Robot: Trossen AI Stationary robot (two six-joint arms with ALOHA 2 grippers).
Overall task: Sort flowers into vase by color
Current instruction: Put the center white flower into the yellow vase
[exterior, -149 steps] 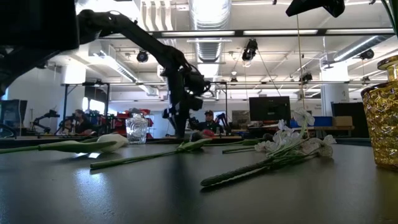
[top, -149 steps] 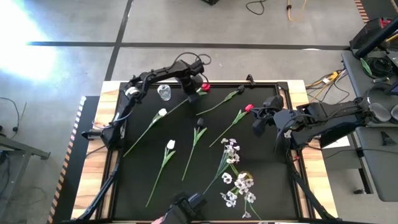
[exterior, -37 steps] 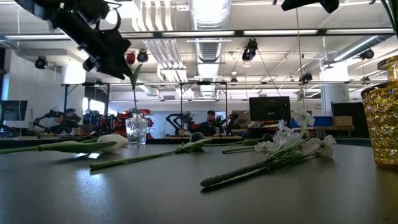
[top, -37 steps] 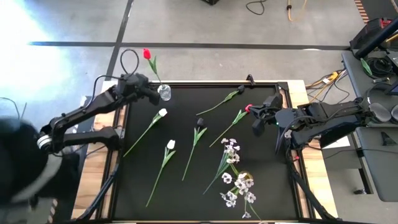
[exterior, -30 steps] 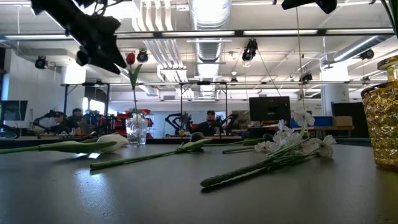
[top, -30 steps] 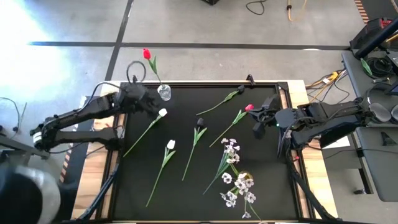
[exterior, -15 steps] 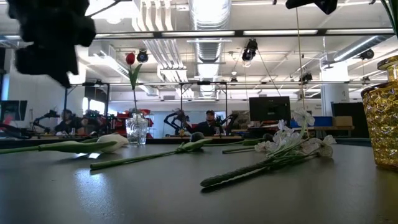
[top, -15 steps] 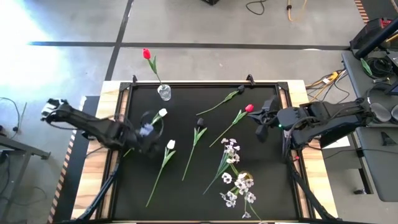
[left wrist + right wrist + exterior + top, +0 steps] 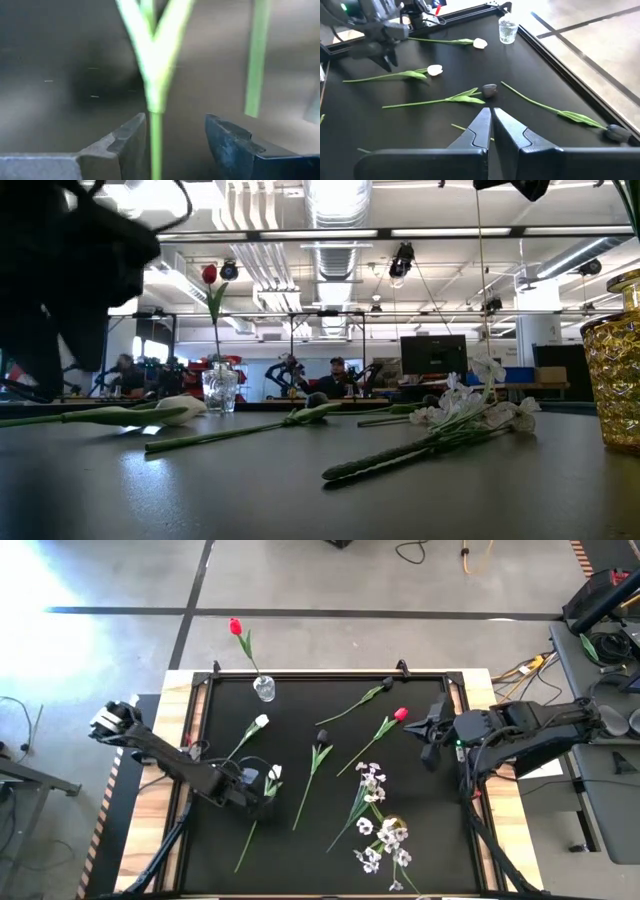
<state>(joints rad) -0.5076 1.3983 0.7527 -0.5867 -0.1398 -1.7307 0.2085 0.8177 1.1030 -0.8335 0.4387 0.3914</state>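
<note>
A red tulip stands with its stem in a small clear glass vase at the table's far left. Two white tulips, two dark ones, another red one and sprays of small white blossoms lie flat on the black mat. My left gripper is low over the nearer white tulip, open, its fingers on either side of the green stem just below the leaves. My right gripper hangs shut above the mat's right side, near the lying red tulip.
A golden textured glass stands near the front right, among the blossom sprays. The mat has a raised black frame around it, with wooden table edge outside. People and other robot stations show in the room beyond the table.
My left gripper has swung from beside the clear vase toward the table's near edge and down, rolling its wrist, and now stands open over the nearer white tulip's stem. The red tulip now stands upright in the vase.
</note>
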